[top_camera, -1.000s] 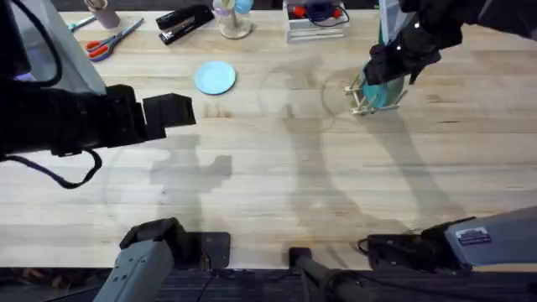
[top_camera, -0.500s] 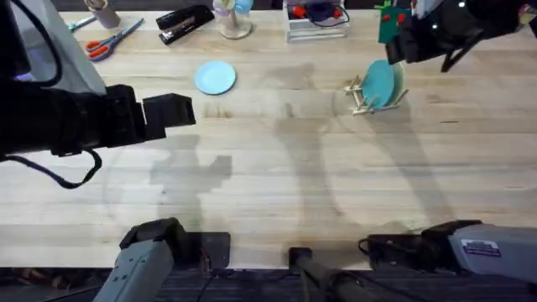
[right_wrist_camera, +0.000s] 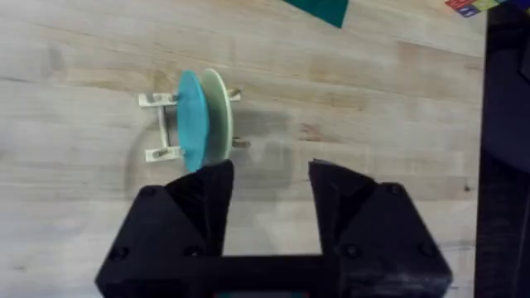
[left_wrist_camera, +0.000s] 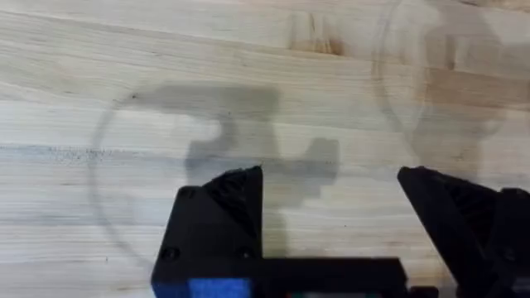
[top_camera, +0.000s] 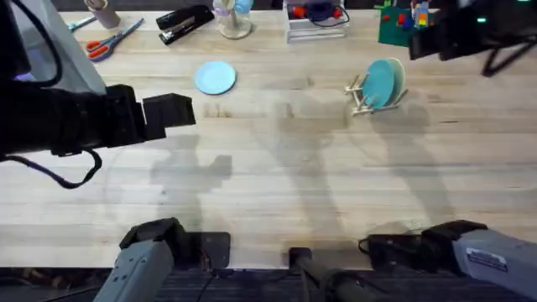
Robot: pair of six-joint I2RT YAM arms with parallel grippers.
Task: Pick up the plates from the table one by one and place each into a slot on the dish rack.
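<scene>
Overhead: one round pale-blue plastic plate (top_camera: 216,78) lay flat on the wooden plank tabletop (top_camera: 277,180), well apart from the empty right pincer (top_camera: 419,33).

Left wrist: the left pincer (left_wrist_camera: 331,219) gaped empty.

Right wrist: just beyond the open pincer, one peg-built wooden dish rack (right_wrist_camera: 178,124) held one teal plate (right_wrist_camera: 190,118) beside one yellowish plate (right_wrist_camera: 217,112); a careless insertion might topple it.

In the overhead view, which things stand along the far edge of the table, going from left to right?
Orange-handled scissors → black stapler → clear tray → green card.
</scene>
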